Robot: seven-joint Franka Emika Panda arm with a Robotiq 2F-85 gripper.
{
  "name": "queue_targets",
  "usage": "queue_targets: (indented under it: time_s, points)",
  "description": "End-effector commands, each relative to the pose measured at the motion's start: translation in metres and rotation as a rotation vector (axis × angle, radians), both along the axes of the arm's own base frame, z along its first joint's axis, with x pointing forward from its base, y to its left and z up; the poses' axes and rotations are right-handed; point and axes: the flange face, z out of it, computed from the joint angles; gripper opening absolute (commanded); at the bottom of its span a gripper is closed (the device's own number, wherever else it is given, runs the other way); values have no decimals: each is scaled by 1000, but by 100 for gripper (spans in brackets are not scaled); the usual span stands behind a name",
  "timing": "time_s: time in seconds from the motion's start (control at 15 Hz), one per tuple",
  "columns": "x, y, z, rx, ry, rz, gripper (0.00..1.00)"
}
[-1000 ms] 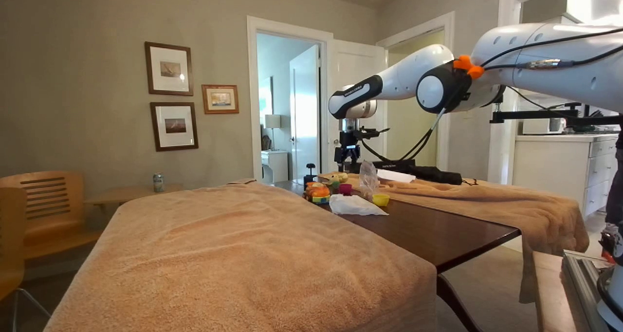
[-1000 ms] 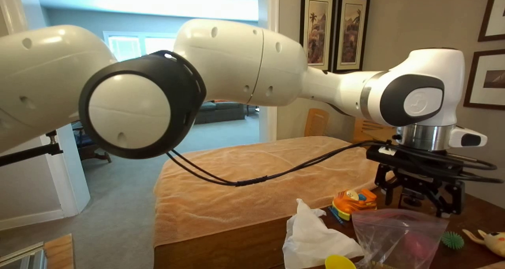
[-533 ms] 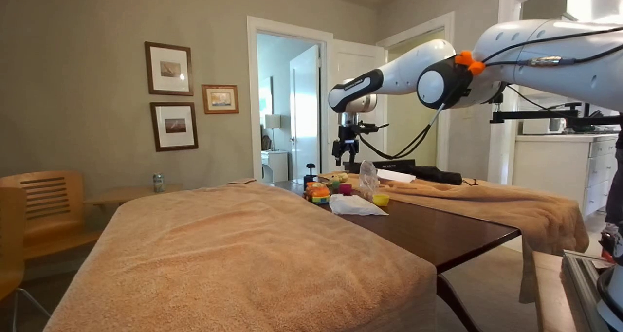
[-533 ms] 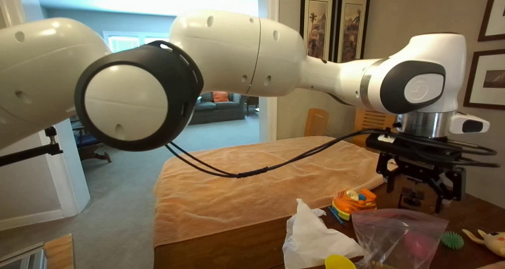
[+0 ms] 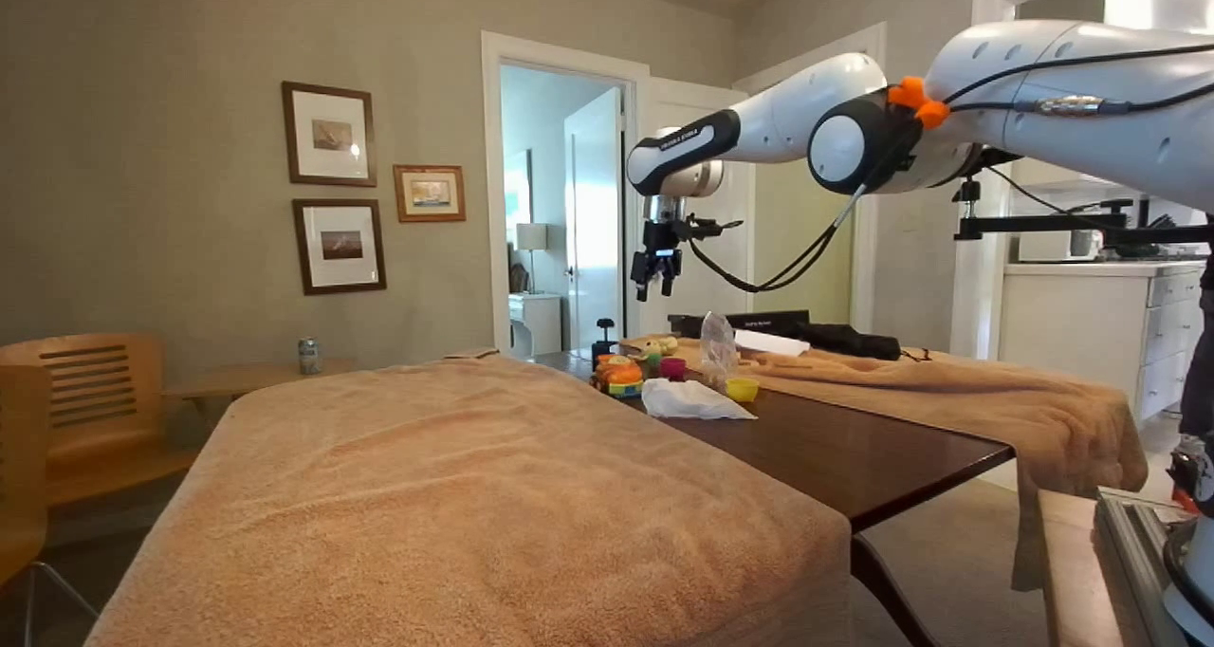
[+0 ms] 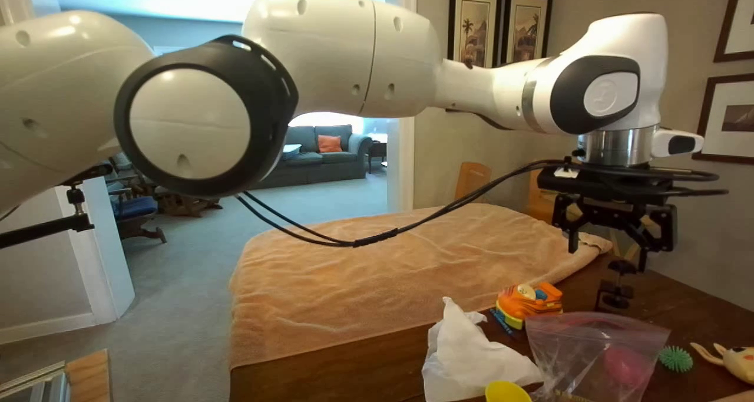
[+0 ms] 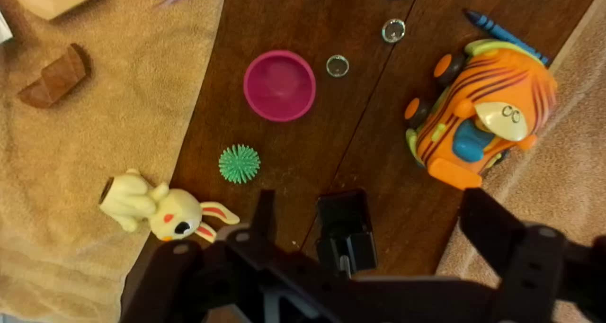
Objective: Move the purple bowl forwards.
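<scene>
The purple bowl (image 7: pixel 279 86) stands upright on the dark wooden table, seen from above in the wrist view, with nothing in it. It also shows in an exterior view (image 5: pixel 672 369), among toys. In an exterior view it shows blurred through a clear plastic bag (image 6: pixel 595 349). My gripper (image 7: pixel 369 192) is open, with its fingers wide apart and nothing between them. It hangs well above the table, clear of the bowl, as an exterior view also shows (image 6: pixel 607 258). In the wrist view the bowl lies beyond the fingertips, toward the upper left.
A green spiky ball (image 7: pixel 239 164) and a rabbit toy (image 7: pixel 175 211) lie near the bowl. An orange toy car (image 7: pixel 483 114), a blue crayon (image 7: pixel 509 36) and a black clamp (image 7: pixel 345 233) are on the table. White cloth (image 6: pixel 471 361) and a yellow bowl (image 5: pixel 742 390) stand close by.
My gripper has risen and, in both exterior views, shifted left. It stays open. The bowl and the other things on the table have not moved.
</scene>
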Motion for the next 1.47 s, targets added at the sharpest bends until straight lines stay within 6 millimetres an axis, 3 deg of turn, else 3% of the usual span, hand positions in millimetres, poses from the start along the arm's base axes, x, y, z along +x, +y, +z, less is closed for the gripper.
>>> queue_targets:
  time_s: [0.0, 0.27, 0.93, 1.4]
  points:
    - [1, 8, 16, -27, -18, 61, 100]
    - [-7, 4, 13, 5, -4, 4, 100]
    - [-18, -24, -87, -25, -13, 110, 100]
    - [-29, -31, -120, -26, -7, 104, 100]
